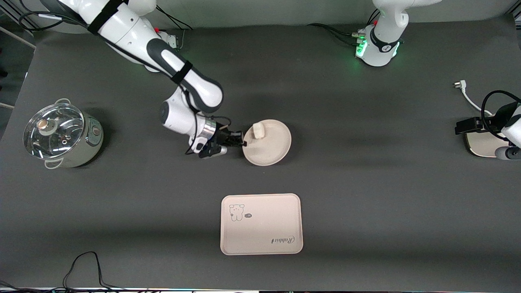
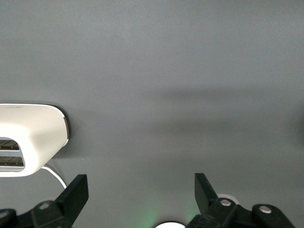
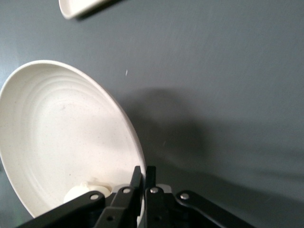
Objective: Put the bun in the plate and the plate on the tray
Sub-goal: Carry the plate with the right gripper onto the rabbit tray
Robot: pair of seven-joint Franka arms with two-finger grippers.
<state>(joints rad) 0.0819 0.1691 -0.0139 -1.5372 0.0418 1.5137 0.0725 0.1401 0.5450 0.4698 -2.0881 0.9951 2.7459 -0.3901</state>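
Left gripper (image 1: 464,127) sits at the table's left-arm edge, partly cut by the front view; wrist view shows only the finger tips (image 2: 76,194), rest cropped. Toaster (image 2: 31,138) cut by the wrist view's edge, mostly covered by the arm in front view. Bun (image 3: 83,191) half hidden by right gripper (image 3: 143,178) fingers in wrist view. Plate (image 3: 61,137) rim cut at the edge & hidden where the shut fingers clamp it. Tray (image 3: 80,7): only a corner in frame. Tray's small oval mark unreadable. Pot (image 1: 61,136) contents unclear thru glass lid.

Bare desk (image 1: 366,195) lies between plate (image 1: 270,148) and tray (image 1: 261,224); the pot (image 1: 63,136) stands well apart, seemingly clear.
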